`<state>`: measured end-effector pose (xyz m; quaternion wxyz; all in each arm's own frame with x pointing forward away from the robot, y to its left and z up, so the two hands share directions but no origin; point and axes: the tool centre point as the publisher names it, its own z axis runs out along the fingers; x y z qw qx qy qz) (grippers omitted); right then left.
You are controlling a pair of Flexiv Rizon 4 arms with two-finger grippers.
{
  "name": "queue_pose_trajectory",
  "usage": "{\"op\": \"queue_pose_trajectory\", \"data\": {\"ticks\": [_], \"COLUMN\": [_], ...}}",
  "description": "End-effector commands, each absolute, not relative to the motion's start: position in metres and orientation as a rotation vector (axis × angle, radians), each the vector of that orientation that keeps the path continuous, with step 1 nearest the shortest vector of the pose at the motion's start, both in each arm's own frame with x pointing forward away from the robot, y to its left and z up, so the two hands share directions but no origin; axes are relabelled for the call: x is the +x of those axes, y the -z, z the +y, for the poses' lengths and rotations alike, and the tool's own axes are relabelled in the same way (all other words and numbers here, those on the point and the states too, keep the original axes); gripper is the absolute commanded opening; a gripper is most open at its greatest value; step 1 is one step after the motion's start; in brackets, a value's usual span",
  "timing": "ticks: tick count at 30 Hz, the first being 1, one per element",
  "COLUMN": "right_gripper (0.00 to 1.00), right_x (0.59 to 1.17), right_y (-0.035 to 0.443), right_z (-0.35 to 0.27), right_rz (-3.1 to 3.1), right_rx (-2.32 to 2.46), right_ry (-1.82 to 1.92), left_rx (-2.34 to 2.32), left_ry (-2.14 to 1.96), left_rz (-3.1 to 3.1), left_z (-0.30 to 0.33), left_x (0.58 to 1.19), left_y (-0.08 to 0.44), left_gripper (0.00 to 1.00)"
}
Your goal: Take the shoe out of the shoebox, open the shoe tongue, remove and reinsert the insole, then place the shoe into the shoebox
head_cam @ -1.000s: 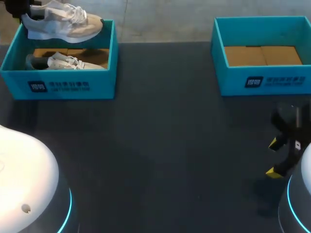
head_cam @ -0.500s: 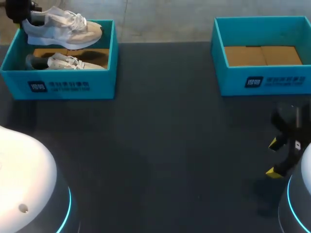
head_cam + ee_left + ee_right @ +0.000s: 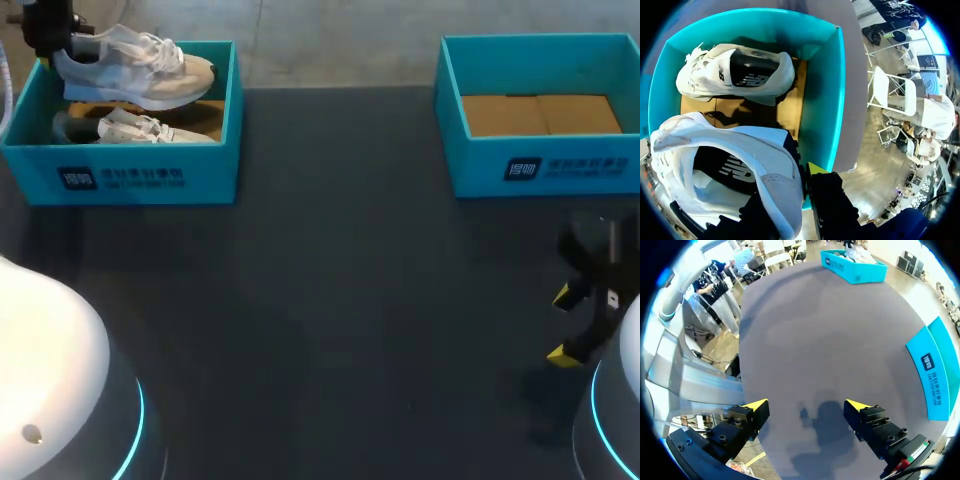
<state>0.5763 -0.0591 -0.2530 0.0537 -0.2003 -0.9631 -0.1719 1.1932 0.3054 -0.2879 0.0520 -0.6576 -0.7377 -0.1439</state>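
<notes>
We see the left shoebox (image 3: 150,178) and the right shoebox (image 3: 560,168) both teal, with black print on the near wall and a cardboard-brown floor. The shoe (image 3: 135,68) is white and cream with a dark lining, and the second shoe (image 3: 135,128) is white. The table (image 3: 330,300) is dark grey. Our right gripper (image 3: 806,405) is black with yellow tips.
</notes>
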Motion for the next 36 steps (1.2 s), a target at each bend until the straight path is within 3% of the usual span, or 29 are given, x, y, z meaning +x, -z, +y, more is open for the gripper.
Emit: {"op": "queue_pose_trajectory", "data": {"ticks": [1, 36], "right_gripper": [1.00, 1.00], "right_x": [0.574, 0.574], "right_y": [0.254, 0.254], "right_z": [-0.059, -0.059], "right_rz": [-2.931, -2.931], "right_rx": [-0.612, -0.612], "right_ry": [0.523, 0.523], "left_rx": [-1.988, -1.994], "left_ry": [0.411, 0.325], "left_rz": [-2.240, -2.150], "left_z": [0.307, 0.297], "left_x": [1.207, 1.206], "left_y": [0.295, 0.353], "left_gripper": [0.00, 0.00]}}
